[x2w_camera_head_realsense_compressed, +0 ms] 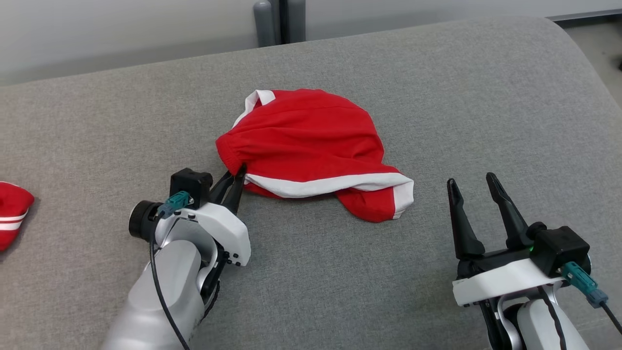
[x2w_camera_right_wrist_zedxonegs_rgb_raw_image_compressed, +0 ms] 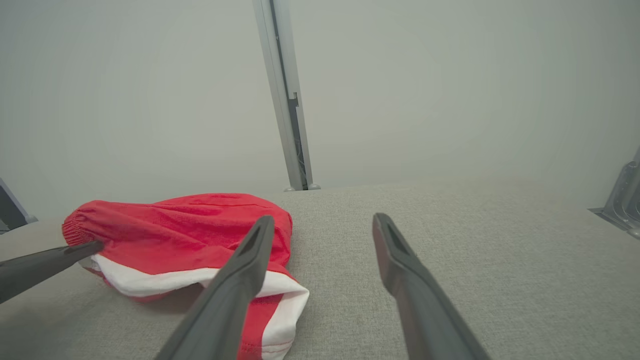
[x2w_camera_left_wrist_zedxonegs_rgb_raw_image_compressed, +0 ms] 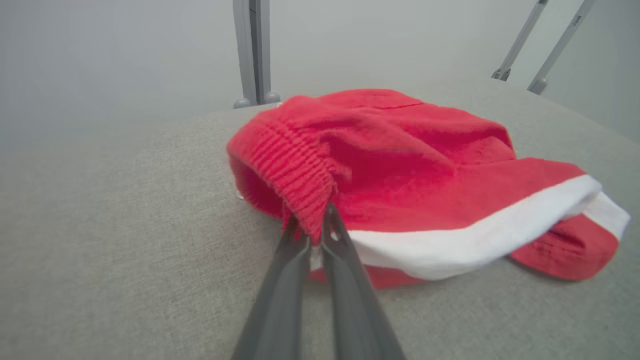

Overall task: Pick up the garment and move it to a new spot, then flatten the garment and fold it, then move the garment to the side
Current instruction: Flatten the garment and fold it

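Observation:
The garment [x2w_camera_head_realsense_compressed: 311, 146] is a crumpled red piece with white trim, lying in the middle of a grey cushioned surface [x2w_camera_head_realsense_compressed: 437, 87]. My left gripper [x2w_camera_head_realsense_compressed: 238, 176] is at its near-left corner, fingers shut on the ribbed elastic band of the garment [x2w_camera_left_wrist_zedxonegs_rgb_raw_image_compressed: 300, 170], as the left wrist view shows at my left gripper [x2w_camera_left_wrist_zedxonegs_rgb_raw_image_compressed: 316, 235]. My right gripper [x2w_camera_head_realsense_compressed: 474, 184] stands open to the right of the garment, apart from it, nothing between its fingers. In the right wrist view my right gripper [x2w_camera_right_wrist_zedxonegs_rgb_raw_image_compressed: 325, 230] points past the garment [x2w_camera_right_wrist_zedxonegs_rgb_raw_image_compressed: 175, 235], which lies to its left.
Another red cloth with white stripes [x2w_camera_head_realsense_compressed: 12, 214] lies at the far left edge of the surface. A grey post [x2w_camera_head_realsense_compressed: 266, 22] stands behind the surface by a pale wall. Metal legs [x2w_camera_left_wrist_zedxonegs_rgb_raw_image_compressed: 540, 45] show at the far right.

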`<state>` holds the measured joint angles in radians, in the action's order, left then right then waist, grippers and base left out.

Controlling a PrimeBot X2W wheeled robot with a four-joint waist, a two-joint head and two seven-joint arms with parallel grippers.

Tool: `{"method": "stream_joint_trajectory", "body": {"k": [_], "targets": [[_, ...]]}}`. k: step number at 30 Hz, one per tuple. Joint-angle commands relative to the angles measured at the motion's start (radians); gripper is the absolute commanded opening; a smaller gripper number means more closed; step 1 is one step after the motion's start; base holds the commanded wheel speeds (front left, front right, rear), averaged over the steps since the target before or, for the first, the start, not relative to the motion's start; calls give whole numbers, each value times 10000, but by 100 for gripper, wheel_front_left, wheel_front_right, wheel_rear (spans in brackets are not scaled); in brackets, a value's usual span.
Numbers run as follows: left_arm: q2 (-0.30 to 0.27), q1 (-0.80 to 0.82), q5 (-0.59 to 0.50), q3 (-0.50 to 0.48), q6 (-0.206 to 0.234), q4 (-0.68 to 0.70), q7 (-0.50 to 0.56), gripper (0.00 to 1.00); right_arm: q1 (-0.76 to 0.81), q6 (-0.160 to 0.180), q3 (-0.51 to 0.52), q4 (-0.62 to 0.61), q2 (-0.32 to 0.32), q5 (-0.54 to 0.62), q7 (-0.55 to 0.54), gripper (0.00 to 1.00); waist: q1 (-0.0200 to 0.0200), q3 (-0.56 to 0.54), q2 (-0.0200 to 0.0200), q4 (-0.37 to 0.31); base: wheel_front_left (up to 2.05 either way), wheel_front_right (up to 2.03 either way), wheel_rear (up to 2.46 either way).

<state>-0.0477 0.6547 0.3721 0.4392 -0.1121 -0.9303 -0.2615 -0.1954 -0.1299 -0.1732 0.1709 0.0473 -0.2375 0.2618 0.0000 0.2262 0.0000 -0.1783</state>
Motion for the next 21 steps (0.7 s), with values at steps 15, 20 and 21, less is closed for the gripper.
{"method": "stream_joint_trajectory", "body": {"k": [15, 20, 21], "targets": [[-921, -1595, 580, -485, 66, 1692, 339, 0, 360, -15, 30, 33, 66, 16, 66, 100, 0, -475, 0, 1079, 0, 0, 0], [-1302, -2099, 609, -512, 437, 2626, 1060, 0, 371, -15, -41, 70, 65, -7, 66, 100, 0, -536, 0, 1136, 0, 0, 0], [-1354, -2200, 647, -516, 516, 2777, 1262, 0, 363, -15, -69, 82, 65, -20, 66, 100, 0, -545, 0, 1117, 0, 0, 0]]}}
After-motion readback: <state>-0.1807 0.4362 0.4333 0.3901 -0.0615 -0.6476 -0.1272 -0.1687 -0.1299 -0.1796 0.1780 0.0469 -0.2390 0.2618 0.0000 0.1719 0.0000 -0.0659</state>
